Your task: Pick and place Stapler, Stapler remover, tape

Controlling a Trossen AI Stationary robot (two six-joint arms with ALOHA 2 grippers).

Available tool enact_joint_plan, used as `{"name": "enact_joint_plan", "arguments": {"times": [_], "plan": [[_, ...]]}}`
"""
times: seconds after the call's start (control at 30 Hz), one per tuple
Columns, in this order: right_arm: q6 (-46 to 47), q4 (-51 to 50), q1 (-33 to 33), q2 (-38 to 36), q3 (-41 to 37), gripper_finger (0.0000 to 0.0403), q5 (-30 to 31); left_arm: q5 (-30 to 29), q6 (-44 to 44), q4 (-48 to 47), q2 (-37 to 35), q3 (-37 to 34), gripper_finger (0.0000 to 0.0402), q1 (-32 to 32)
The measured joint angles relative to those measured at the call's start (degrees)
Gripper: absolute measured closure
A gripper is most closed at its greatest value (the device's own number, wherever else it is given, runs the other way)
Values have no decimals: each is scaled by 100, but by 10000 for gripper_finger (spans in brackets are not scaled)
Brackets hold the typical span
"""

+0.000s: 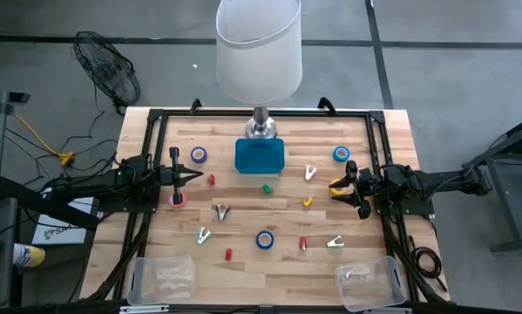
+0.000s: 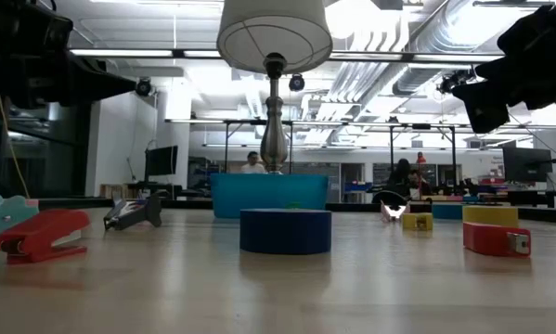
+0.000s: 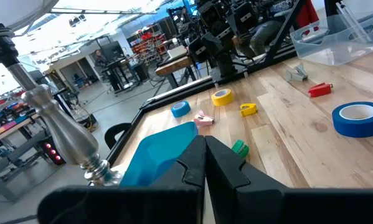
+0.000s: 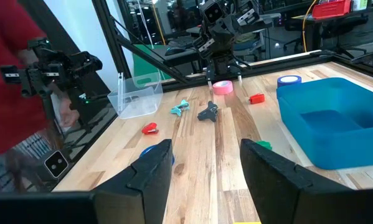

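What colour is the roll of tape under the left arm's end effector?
Pink. The small ring-shaped tape roll shows best in the right wrist view.

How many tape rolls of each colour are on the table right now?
Blue tape: 2
Purple tape: 1
Pink tape: 1
Yellow tape: 1
Total: 5

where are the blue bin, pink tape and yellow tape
blue bin [image 1: 260, 156]: high view, on its floor
pink tape [image 4: 221, 87]: right wrist view, on the roll's top face
yellow tape [image 3: 221, 96]: left wrist view, on the ring's upper edge
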Motion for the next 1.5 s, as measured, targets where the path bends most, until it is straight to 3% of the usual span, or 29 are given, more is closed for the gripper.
{"name": "enact_joint_plan", "arguments": {"times": [0.73,0.87,1.2,1.5], "plan": [[2,15,1,0,-1,222,13,1,0,0,0,1,400,-1],[426,54,2,-2,1,222,57,0,0,0,-1,1,400,1],[2221,174,0,13,-1,222,2174,0,0,0,1,-1,400,0],[2444,186,0,13,-1,222,1819,0,0,0,-1,-1,400,0]]}}
